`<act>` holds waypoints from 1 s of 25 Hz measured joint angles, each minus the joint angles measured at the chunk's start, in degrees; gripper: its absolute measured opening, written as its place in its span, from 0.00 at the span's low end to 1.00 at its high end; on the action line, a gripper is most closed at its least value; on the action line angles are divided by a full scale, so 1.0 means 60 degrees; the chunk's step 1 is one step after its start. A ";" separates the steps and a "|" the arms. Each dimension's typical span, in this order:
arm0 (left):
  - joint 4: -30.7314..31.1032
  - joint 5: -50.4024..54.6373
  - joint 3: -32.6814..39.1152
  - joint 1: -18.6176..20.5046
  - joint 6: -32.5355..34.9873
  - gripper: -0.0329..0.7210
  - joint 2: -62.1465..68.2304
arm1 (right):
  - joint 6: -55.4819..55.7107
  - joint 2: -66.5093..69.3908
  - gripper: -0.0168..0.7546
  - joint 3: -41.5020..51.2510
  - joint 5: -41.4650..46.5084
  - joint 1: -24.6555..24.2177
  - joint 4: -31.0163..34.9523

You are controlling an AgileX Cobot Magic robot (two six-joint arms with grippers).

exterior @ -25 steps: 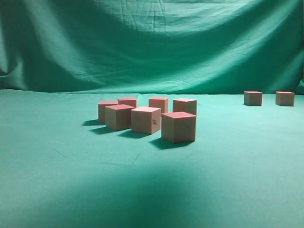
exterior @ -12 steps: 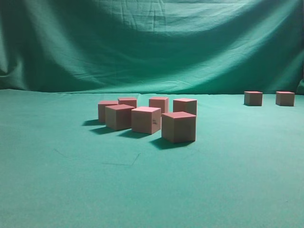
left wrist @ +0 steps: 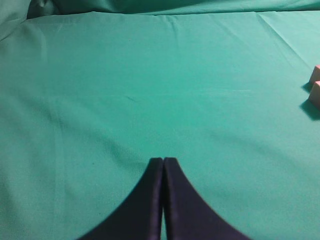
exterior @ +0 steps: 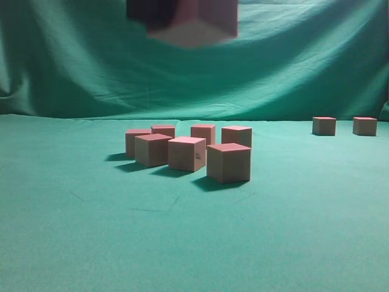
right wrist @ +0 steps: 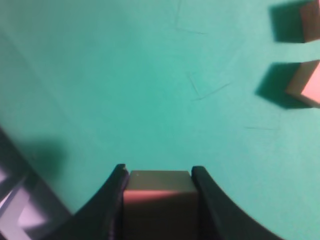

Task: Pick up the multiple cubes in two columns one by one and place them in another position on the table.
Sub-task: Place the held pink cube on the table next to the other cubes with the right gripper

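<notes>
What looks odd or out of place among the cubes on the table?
Nothing is damaged. The front cube of the middle cluster sits turned, out of line with its neighbours. One cube is off the table, clamped in the right gripper.

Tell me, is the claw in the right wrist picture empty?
No, the right gripper has a cube clamped between its two dark fingers, above the green table.

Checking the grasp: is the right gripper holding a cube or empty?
Holding: the right gripper has a cube clamped between its fingers.
</notes>
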 joint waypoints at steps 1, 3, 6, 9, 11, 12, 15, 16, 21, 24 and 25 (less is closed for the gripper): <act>0.0000 0.0000 0.0000 0.0000 0.0000 0.04 0.0000 | 0.0235 0.0177 0.35 0.0000 -0.0022 0.0000 -0.0208; 0.0000 0.0000 0.0000 0.0000 0.0000 0.04 0.0000 | 0.0605 0.0426 0.35 0.0000 -0.0091 0.0000 -0.0736; 0.0000 0.0000 0.0000 0.0000 0.0000 0.04 0.0000 | -0.0099 0.0634 0.35 0.0000 -0.0373 0.0000 -0.1714; 0.0000 0.0000 0.0000 0.0000 0.0000 0.04 0.0000 | -0.1609 0.0656 0.35 0.0000 -0.0468 0.0000 -0.2162; 0.0000 0.0000 0.0000 0.0000 0.0000 0.04 0.0000 | -0.1670 0.0656 0.35 0.0000 -0.0645 0.0000 -0.2227; 0.0000 0.0000 0.0000 0.0000 0.0000 0.04 0.0000 | -0.1384 0.0656 0.35 0.0000 -0.0808 0.0000 -0.2227; 0.0000 0.0000 0.0000 0.0000 0.0000 0.04 0.0000 | 0.0455 0.0656 0.35 0.0000 -0.1218 0.0000 -0.2227; 0.0000 0.0000 0.0000 0.0000 0.0000 0.04 0.0000 | 0.1176 0.0656 0.35 0.0000 -0.1295 0.0000 -0.2227; 0.0000 0.0000 0.0000 0.0000 0.0000 0.04 0.0000 | 0.2610 0.0656 0.35 0.0000 -0.1298 -0.0040 -0.2251; 0.0000 0.0000 0.0000 0.0000 0.0000 0.04 0.0000 | 0.2947 0.0759 0.35 0.0000 -0.0749 -0.0409 -0.2101; 0.0000 0.0000 0.0000 0.0000 0.0000 0.04 0.0000 | 0.2947 0.0829 0.35 0.0000 -0.0644 -0.0499 -0.2035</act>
